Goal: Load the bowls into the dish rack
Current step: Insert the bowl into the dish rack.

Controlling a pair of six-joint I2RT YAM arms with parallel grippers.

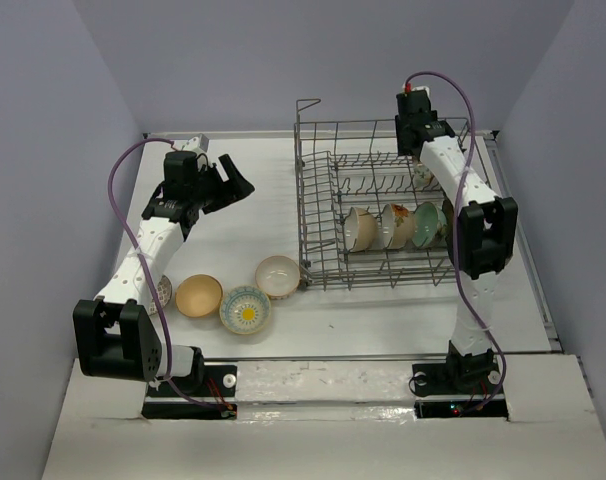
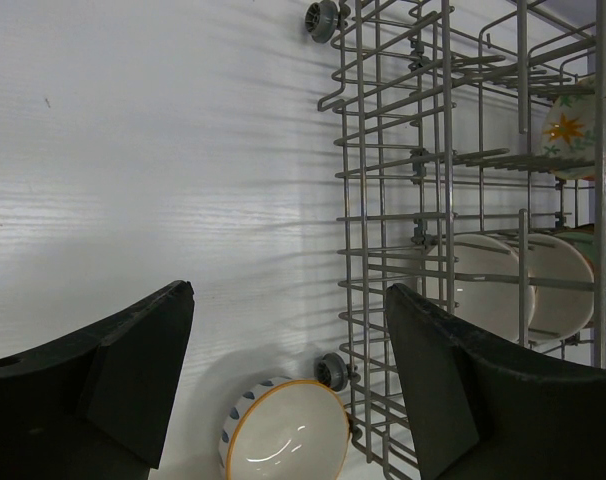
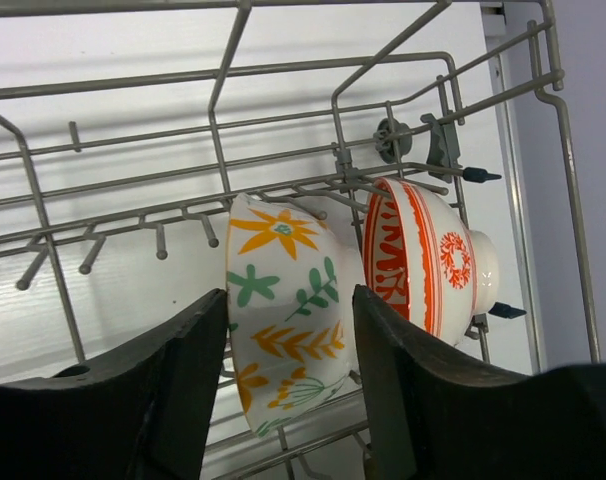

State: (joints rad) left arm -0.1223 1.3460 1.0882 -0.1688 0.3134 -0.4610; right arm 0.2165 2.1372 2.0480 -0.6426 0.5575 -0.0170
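White tabletop (image 1: 383, 315) (faintly grained) bears dish rack (image 1: 318, 215), boxed by lavender walls (image 1: 233, 60).

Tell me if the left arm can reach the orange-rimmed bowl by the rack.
Probably yes: the left gripper is open with nothing between it and the orange-rimmed bowl, though the dish rack stands close by.

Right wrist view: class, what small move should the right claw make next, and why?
Probably close a little, so it can grip firmly. The right claw straddles the cream floral bowl, which stands on edge in the dish rack beside the red-orange bowl; whether it grips is unclear.
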